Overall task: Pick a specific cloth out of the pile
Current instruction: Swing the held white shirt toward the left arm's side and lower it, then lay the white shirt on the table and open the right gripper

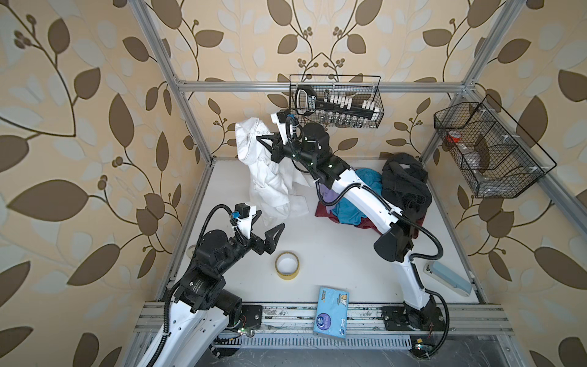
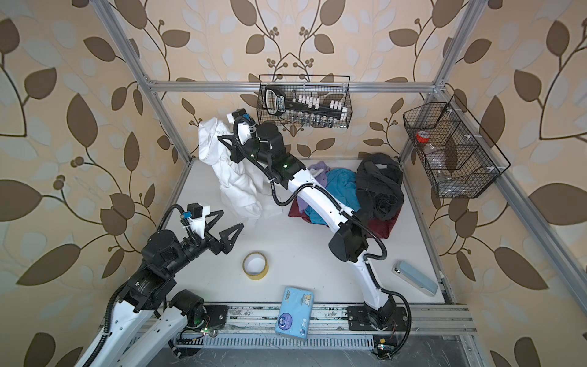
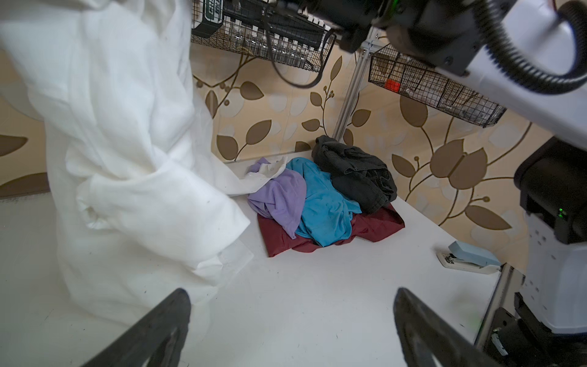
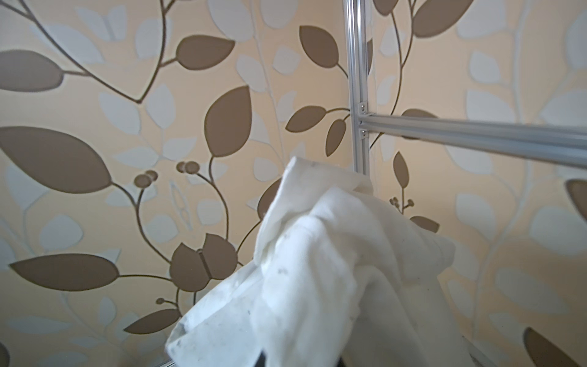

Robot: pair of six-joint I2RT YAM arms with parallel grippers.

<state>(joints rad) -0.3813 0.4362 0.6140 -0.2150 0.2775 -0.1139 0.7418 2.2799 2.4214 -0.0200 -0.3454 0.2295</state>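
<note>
The cloth (image 1: 270, 181) (image 2: 236, 184), a large white shirt, hangs at the back left of the table. My right gripper (image 1: 259, 139) (image 2: 220, 138) is raised there and shut on its upper part. In the right wrist view the cloth (image 4: 317, 270) covers the jaws. Its lower end rests on the table, and one white end lies on the lilac garment of the pile (image 3: 324, 203). The pile (image 1: 406, 184) (image 2: 340, 184) sits at the back right, partly under the right arm. My left gripper (image 1: 271, 219) (image 2: 231, 218) (image 3: 290, 292) is open and empty, just in front of the cloth (image 3: 127, 159).
A yellow tape roll (image 1: 287, 265) lies front centre, a blue tissue pack (image 1: 330, 313) on the front rail, and a light blue stapler (image 1: 449, 278) front right. Wire baskets hang on the back bar (image 1: 336, 101) and the right frame (image 1: 489, 149).
</note>
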